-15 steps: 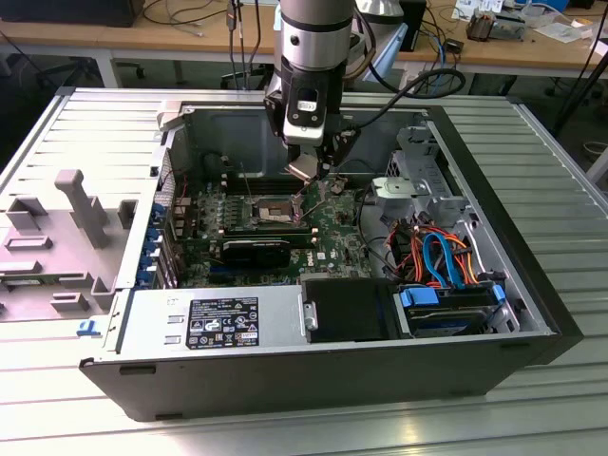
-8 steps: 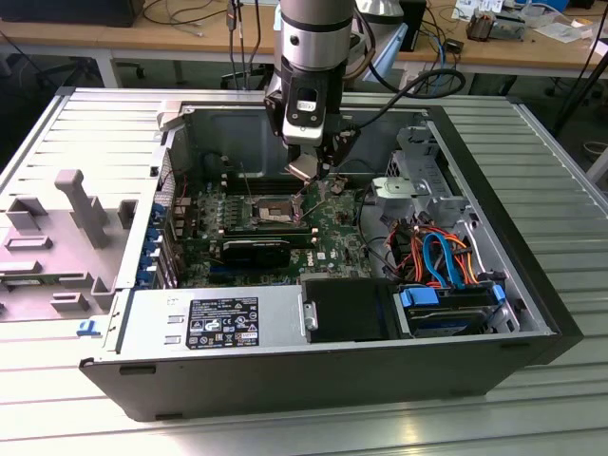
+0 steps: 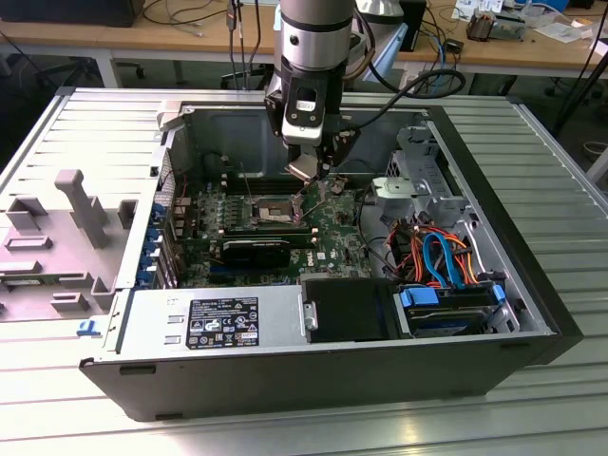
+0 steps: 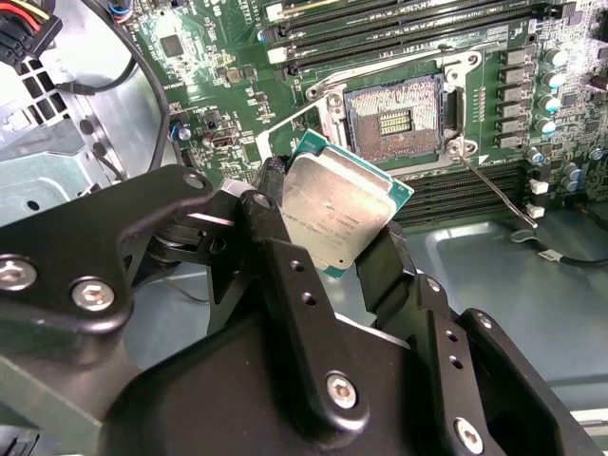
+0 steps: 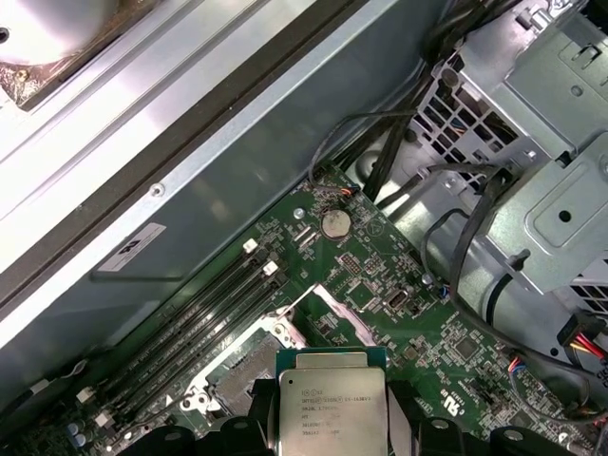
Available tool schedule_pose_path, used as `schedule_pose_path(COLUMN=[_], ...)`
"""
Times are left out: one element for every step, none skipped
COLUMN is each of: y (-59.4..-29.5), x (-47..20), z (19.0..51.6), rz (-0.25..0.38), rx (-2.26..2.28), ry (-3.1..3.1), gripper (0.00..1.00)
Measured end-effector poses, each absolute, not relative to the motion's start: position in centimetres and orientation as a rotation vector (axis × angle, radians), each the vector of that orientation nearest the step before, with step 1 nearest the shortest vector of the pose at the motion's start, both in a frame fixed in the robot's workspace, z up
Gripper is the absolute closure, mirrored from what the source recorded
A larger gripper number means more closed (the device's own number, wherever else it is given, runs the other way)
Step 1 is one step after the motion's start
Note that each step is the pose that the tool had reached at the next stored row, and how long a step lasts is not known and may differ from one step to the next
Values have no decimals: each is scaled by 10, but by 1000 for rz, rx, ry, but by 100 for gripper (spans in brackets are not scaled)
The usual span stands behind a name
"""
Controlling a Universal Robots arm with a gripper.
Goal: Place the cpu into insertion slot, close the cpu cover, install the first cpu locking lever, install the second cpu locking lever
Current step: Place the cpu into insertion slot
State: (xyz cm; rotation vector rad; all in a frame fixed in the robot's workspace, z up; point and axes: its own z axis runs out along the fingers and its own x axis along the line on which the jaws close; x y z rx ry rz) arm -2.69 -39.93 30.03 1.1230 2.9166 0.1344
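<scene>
My gripper is shut on the cpu, a silvery square chip on a green base, gripped by two opposite edges between the black fingers. It hangs tilted above the green board, a short way from the insertion slot, whose dark centre lies bare. In the first wrist view the cpu sits just off the insertion slot, and the cpu cover stands swung up beside it. A thin wire locking lever sticks out from the slot. In the exterior view my gripper hovers over the insertion slot inside the open computer case.
Long black memory slots run along one side of the socket. A metal drive cage with black cables stands close by, with bundled coloured wires at the exterior view's right. The case walls ring the board.
</scene>
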Motion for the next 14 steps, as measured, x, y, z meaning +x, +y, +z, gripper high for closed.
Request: schedule_pose_path(y=[-399, -399, -399, -399, -399, -399, -399, -399, -399, -399, -399, -399, -399, -399], x=[-27, -27, -27, -27, -27, -27, -27, -27, -27, -27, -27, -27, -27, -27], z=[300, 300, 300, 300, 300, 300, 300, 300, 300, 300, 300, 300, 300, 300], rz=[134, 134, 134, 134, 134, 134, 134, 134, 134, 134, 134, 134, 134, 134], rx=[1125, 1126, 1128, 1131, 1133, 1135, 1137, 1138, 1140, 1141, 1142, 1144, 1145, 1147], ry=[2916, 2915, 2914, 2913, 2912, 2912, 2911, 2910, 2910, 2909, 2908, 2908, 2907, 2907], gripper=[45, 45, 45, 45, 45, 45, 45, 45, 45, 45, 45, 45, 45, 45])
